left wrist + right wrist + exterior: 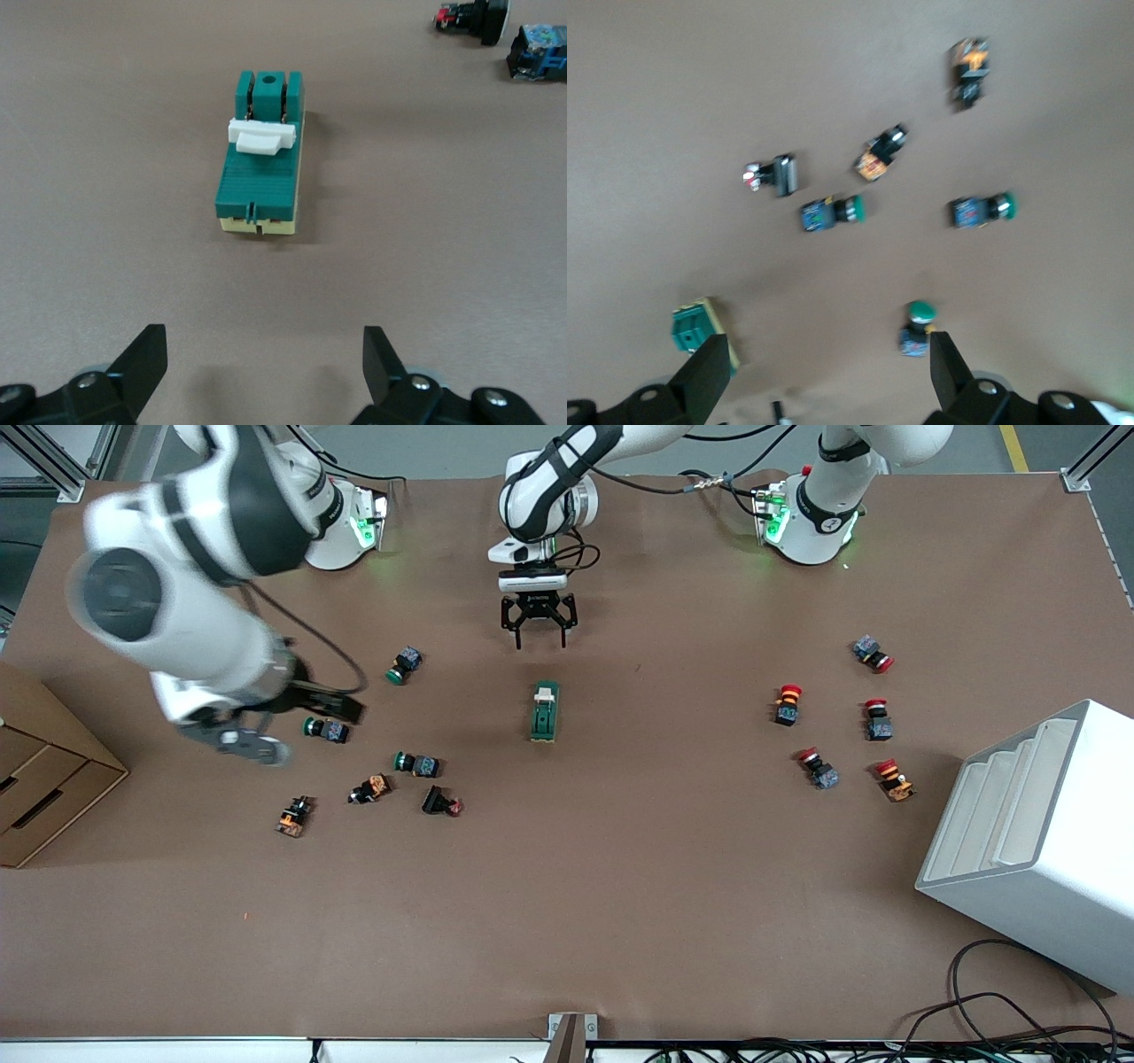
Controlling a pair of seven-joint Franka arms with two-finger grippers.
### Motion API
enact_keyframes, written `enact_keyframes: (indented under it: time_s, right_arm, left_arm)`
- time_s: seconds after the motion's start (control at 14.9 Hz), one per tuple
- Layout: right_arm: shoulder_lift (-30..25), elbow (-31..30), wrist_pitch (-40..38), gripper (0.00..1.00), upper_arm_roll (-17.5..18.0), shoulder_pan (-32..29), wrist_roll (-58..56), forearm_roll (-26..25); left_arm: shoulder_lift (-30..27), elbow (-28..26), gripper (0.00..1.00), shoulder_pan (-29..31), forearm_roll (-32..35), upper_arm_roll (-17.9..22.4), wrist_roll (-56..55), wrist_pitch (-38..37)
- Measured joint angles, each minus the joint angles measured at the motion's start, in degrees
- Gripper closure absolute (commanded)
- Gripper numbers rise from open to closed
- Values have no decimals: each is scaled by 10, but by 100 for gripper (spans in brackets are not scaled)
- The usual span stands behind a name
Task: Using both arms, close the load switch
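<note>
Oddly, only tips show: both left claw (pixel 539 640) and right claw (pixel 824 372) gape wide.

Two white jointed robot arms, black-banded.
Left arm (pixel 567 478) and right arm (pixel 177 576): glossy white shells, black cables, green-lit bases; black two-finger grippers with silver screws.

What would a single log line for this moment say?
left gripper: open, over table by load switch | right gripper: open, over green buttons | switch untouched
</note>
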Motion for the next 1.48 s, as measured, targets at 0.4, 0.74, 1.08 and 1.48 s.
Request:
enact_keyframes:
  time_s: [0.4,0.74,1.08,1.48]
  right_arm:
    - [71,-22,91,0,0,111,147,44]
    - [102,-70,197,0,0,166,160,54]
    - [112,-149,326,0,0,214,165,64]
    - [173,-157,420,0,0,278,245,67]
  left_arm:
    - [28,-2,2,-6,103,2,-66,-64]
    - [44,-10,2,-6,177,5,-141,-107]
    - [58,-11,3,-5,231,9,-166,-132]
    - [76,-14,3,-5,273,16,-168,-149]
